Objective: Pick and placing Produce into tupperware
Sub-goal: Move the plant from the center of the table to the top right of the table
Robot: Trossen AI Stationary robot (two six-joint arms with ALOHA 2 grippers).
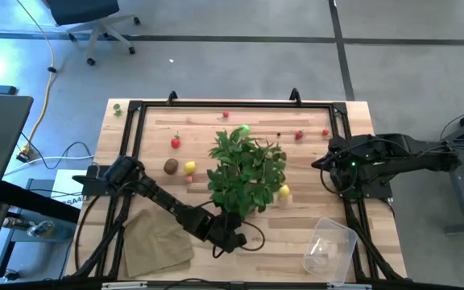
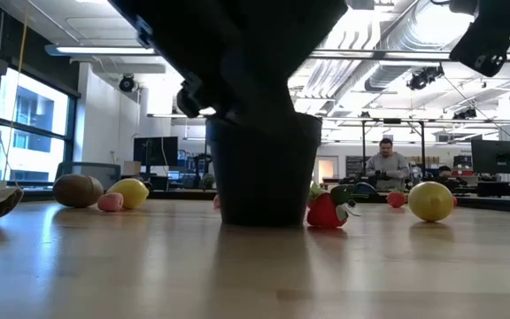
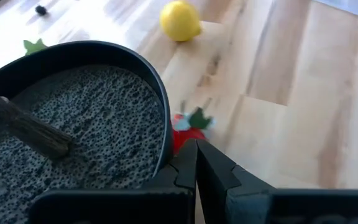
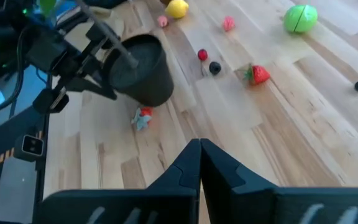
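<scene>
The produce lies scattered on the wooden table: a strawberry (image 1: pixel 176 142), a kiwi (image 1: pixel 170 167), lemons (image 1: pixel 189 167) (image 1: pixel 283 191) and small red pieces (image 1: pixel 299 135). The clear tupperware (image 1: pixel 329 246) sits at the near right. My left gripper (image 3: pixel 196 149) is shut, beside the rim of the black plant pot (image 3: pixel 73 118); past its tips, a strawberry (image 3: pixel 186 134) lies on the table against the foot of the pot. My right gripper (image 4: pixel 199 146) is shut and hangs above the table's right side, holding nothing. My left gripper's shut fingers (image 3: pixel 182 168) slant downward right beside the pot's outer wall (image 3: pixel 164 143), near its rim. Whether they touch the pot, I cannot tell. They hold nothing.
The leafy potted plant (image 1: pixel 244 173) stands mid-table and covers part of the produce. A tan cloth (image 1: pixel 155 238) lies at the near left. A black frame (image 1: pixel 135 129) runs around the table. A person (image 2: pixel 386 164) sits far off in the room beyond.
</scene>
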